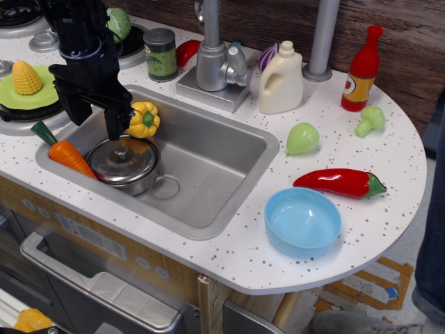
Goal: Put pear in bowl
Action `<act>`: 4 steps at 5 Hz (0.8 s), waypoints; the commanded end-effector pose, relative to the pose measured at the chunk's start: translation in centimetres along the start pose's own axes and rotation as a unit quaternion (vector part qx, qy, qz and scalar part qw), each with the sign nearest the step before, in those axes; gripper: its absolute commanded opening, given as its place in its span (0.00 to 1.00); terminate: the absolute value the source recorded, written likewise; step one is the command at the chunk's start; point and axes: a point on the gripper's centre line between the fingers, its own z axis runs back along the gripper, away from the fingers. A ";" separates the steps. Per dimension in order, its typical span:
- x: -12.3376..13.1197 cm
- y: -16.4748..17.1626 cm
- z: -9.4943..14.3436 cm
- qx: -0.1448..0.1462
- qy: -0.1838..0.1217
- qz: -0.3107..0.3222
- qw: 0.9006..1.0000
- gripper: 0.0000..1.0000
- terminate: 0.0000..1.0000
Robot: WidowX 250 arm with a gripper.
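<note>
Claw (pixel 97 115) hangs spread, empty, over sink's (pixel 208 163) 9 o'clock end. Pear (pixel 302 138) sits on table (pixel 389 167) approx 12 o'clock of bowl (pixel 303 221). Should cross right, drop straight, grip fat middle.

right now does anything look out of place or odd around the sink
A few things. The carrot lies tilted over the sink's left rim, and a yellow bell pepper sits inside beside the lidded steel pot. The pear and blue bowl look fine on the counter; nothing is spilled.
</note>
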 end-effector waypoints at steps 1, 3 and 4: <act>0.0 0.0 0.0 0.000 0.000 0.000 1.000 1.00 0.00; 4.8 -6.9 4.5 -0.001 -0.004 -0.086 0.996 1.00 0.00; 6.2 -10.6 6.2 -0.014 -0.037 -0.197 0.980 1.00 0.00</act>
